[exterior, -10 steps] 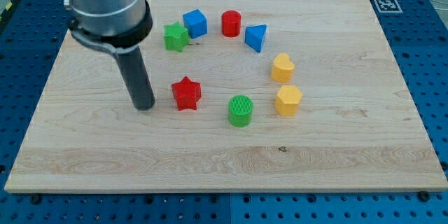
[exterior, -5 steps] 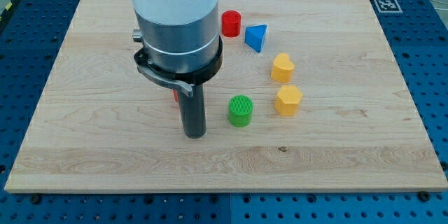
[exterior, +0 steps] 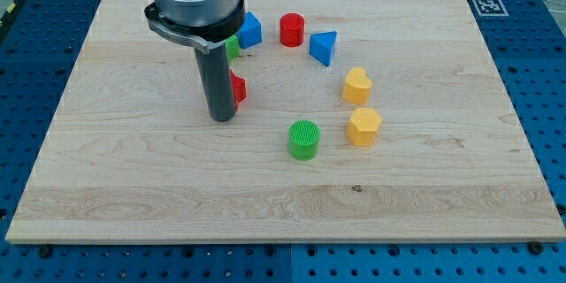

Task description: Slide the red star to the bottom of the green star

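The red star (exterior: 238, 88) is mostly hidden behind my rod; only its right edge shows. My tip (exterior: 221, 118) rests on the board at the star's lower left, touching or almost touching it. The green star (exterior: 232, 49) is just above the red star, mostly hidden by the arm, with only a sliver showing.
A blue cube (exterior: 251, 29), a red cylinder (exterior: 292, 29) and a blue triangle (exterior: 324, 47) sit along the top. A yellow heart (exterior: 356, 85), a yellow hexagon (exterior: 363, 127) and a green cylinder (exterior: 303, 139) lie at the right. The wooden board (exterior: 106, 168) holds everything.
My tip swung from the star's left round below it, then moved up. The red star has slid up the board toward the green star.
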`<state>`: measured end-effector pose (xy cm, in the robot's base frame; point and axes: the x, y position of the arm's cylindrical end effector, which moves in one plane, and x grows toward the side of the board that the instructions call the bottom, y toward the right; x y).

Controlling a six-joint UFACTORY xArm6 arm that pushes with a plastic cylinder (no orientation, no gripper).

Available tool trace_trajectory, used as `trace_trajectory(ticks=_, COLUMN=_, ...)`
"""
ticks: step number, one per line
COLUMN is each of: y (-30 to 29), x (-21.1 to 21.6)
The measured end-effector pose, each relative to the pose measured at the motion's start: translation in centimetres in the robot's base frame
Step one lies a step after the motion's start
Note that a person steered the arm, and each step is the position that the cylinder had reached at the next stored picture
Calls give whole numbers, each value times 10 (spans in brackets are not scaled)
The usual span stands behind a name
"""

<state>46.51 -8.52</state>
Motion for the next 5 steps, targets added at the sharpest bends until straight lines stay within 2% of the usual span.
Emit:
trace_trajectory(ticks=2, y=-18, x=-9)
trace_trajectory(ticks=5, y=47, x=13)
